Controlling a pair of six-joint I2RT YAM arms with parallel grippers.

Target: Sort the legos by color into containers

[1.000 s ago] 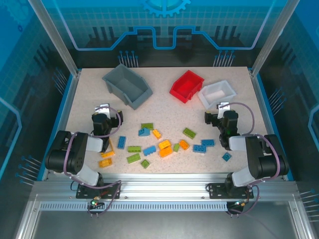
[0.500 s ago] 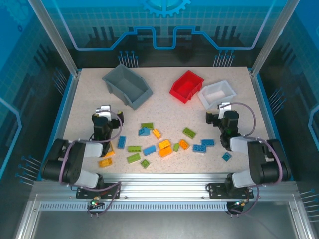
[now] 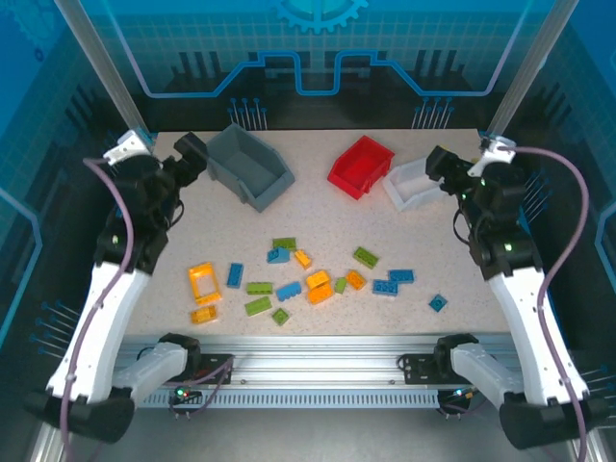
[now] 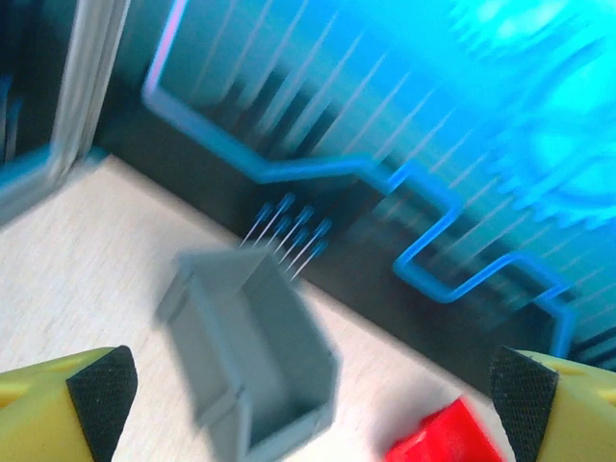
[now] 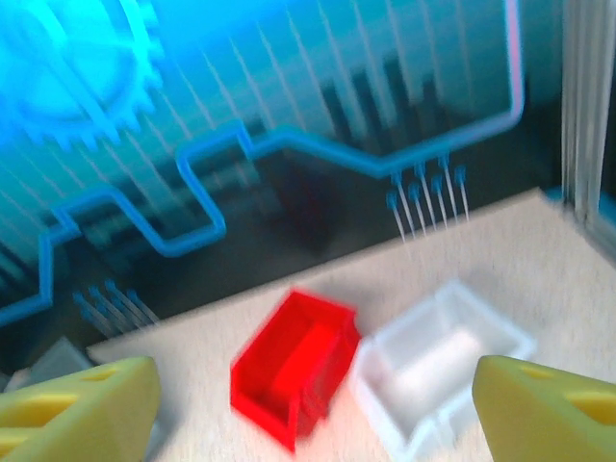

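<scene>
Nothing is sorted: legos (image 3: 319, 286) all lie mid-frame, containers (image 3: 231, 178) along the top look empty, left gripper (image 3: 192, 152) and right gripper (image 3: 441, 164) gape empty.

Legos (image 3: 318, 286) lie scattered — three containers (image 3: 248, 166) stand beyond.

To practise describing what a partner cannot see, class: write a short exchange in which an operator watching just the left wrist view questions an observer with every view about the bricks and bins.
Operator: I see the gray bin and a corner of the red bin. Where are the legos?
Observer: Scattered on the near half of the table, apart from the bins.
Operator: Is there a third bin?
Observer: Yes, a white bin close beside the red one, on its right.
Operator: Anything in it?
Observer: No, it looks empty.
</scene>
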